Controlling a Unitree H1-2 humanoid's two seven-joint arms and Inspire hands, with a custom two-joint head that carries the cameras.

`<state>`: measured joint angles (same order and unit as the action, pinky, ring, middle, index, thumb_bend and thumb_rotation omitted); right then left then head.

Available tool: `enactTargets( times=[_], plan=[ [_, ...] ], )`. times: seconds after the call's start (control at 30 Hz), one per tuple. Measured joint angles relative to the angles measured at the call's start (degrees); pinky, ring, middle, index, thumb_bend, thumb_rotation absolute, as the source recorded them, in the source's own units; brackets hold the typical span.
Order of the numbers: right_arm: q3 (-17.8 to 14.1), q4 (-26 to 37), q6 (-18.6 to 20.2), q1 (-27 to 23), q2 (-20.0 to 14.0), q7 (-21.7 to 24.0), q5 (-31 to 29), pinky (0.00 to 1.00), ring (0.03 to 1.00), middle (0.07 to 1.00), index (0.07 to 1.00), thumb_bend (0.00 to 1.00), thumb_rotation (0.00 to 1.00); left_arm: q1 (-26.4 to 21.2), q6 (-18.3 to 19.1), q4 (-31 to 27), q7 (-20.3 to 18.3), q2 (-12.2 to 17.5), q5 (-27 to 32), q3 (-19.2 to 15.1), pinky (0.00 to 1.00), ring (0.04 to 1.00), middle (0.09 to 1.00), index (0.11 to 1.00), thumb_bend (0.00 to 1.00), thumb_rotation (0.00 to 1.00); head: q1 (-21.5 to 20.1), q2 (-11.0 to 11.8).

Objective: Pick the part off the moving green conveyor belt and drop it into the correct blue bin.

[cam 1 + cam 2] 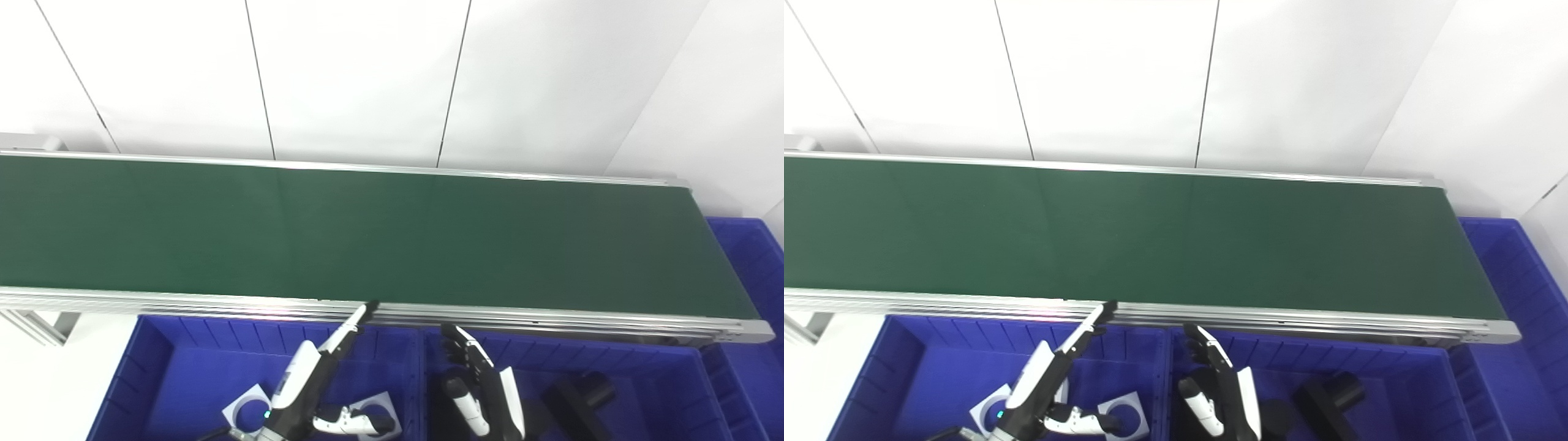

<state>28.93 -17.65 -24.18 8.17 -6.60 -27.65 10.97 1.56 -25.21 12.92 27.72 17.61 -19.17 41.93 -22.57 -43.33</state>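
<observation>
Green belt: the conveyor belt [367, 236] is seen running from the left edge of both views to short of the right edge, and no part is seen on its surface.
Parts: two white square plates with round holes [248, 409] [376, 411] are seen lying on the floor of the left blue bin [165, 373], near its front; black parts [579, 392] are seen lying in the right blue bin [667, 380], one long and angled, one rounder in the right eye view [1277, 416].
Left hand: the left hand [318, 380] is held over the left blue bin, its fingers [355, 321] stretched straight up toward the belt's near rail and its thumb [352, 422] spread off to the side; nothing is held in it.
Right hand: the right hand [481, 383] is held upright over the left end of the right blue bin, fingers [459, 346] spread apart and slightly curved, with nothing gripped.
Rail: the aluminium frame [551, 315] is seen along the belt's near edge, and the left hand's fingertips are seen just at it; contact cannot be judged.
Bins: the two bins are set side by side below the belt, divided by a shared wall between the hands; a third blue bin [756, 257] is seen past the belt's right end.
Backdrop: white wall panels [367, 79] are seen behind the belt.
</observation>
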Motion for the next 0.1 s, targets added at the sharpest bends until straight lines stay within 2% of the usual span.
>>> enactTargets(
  times=[0.1],
  plan=[
    [-0.78,-0.07,0.00,-0.53,1.57,0.89,0.10,0.76,0.811,0.844,0.830,0.87,1.00,0.09,0.00,-0.27,-1.31,1.01,0.72,-0.49,0.82,0.913,0.947,0.961,0.79,0.72,-0.02,-0.27]
  ],
)
